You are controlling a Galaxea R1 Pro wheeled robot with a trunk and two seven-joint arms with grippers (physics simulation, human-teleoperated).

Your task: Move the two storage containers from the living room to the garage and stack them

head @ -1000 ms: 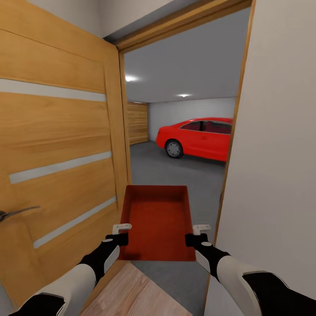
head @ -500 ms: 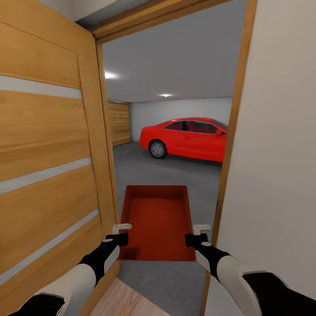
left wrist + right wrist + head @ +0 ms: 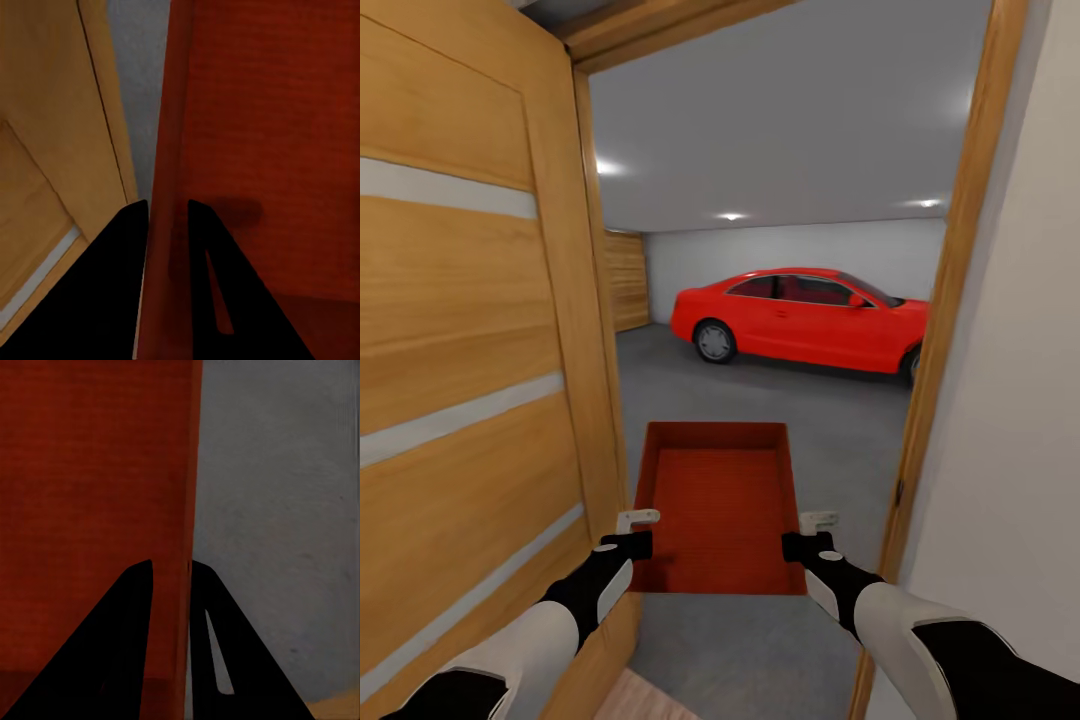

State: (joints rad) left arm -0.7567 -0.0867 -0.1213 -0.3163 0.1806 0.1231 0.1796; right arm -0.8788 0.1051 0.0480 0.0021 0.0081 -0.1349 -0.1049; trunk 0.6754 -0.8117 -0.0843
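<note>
I hold one orange-red open-topped storage container point(image 3: 720, 500) level in front of me, in a doorway that opens onto the garage. My left gripper point(image 3: 634, 532) is shut on its left wall point(image 3: 169, 187), one finger inside and one outside. On the opposite wall point(image 3: 184, 547) my right gripper point(image 3: 812, 534) is shut the same way. The container is empty. Below and ahead of it lies the dark grey garage floor point(image 3: 760, 400).
An open wooden door point(image 3: 470, 350) stands close on my left and a wooden door frame point(image 3: 950, 330) with a pale wall on my right. A red car point(image 3: 800, 320) is parked across the garage. Light wood planks point(image 3: 640, 700) end at the threshold.
The view has advanced into the doorway: the door and frame have slid outward, more of the car and garage shows, and less plank floor. The container and both grippers keep their places.
</note>
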